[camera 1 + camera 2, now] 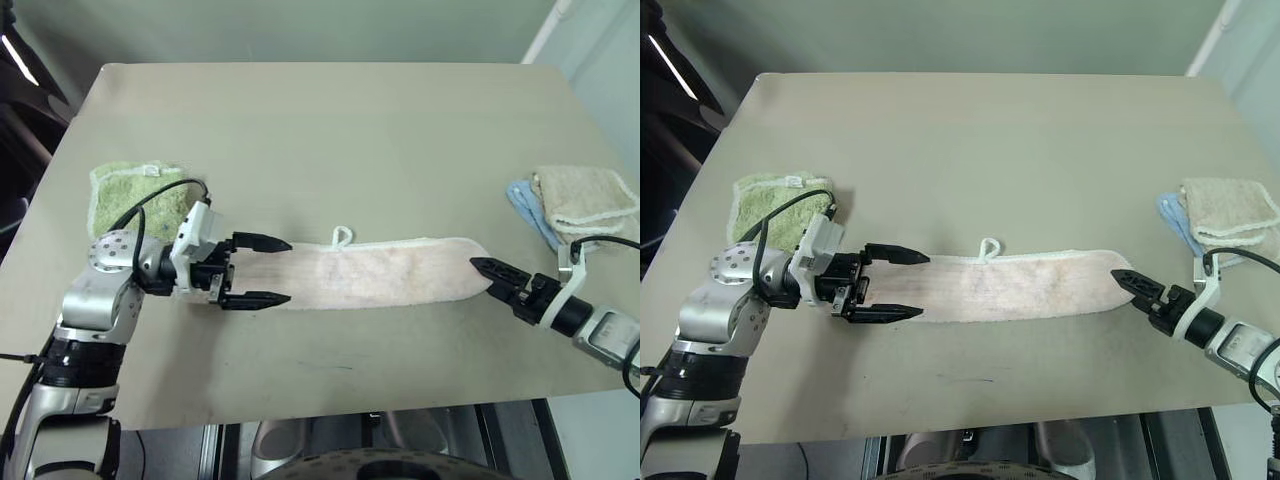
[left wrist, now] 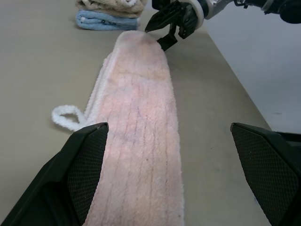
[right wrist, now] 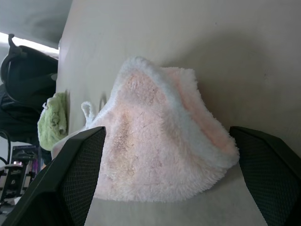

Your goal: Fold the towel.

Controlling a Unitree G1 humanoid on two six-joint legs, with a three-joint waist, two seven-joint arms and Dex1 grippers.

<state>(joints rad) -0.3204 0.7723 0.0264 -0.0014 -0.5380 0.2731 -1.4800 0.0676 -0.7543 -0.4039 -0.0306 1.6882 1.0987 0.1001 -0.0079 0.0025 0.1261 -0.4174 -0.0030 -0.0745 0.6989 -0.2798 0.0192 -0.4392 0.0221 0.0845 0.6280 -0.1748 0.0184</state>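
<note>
The towel (image 1: pixel 380 272), pale pink with a white trimmed edge, lies as a long narrow strip across the near middle of the table. Its small white loop (image 1: pixel 342 236) sticks out on the far side. My left gripper (image 1: pixel 288 270) is open at the strip's left end, one black finger on each side of the cloth's width. The left wrist view looks along the towel (image 2: pixel 141 122) between wide-apart fingers (image 2: pixel 89 155). My right gripper (image 1: pixel 480 268) points at the right end, open, with the rounded towel end (image 3: pixel 160 141) just ahead of its fingers (image 3: pixel 80 160).
A folded green towel (image 1: pixel 135 195) lies at the table's left, just behind my left arm. A beige cloth (image 1: pixel 585 195) rests on a blue cloth (image 1: pixel 525 205) at the right edge. The table's near edge (image 1: pixel 330 405) runs close below the strip.
</note>
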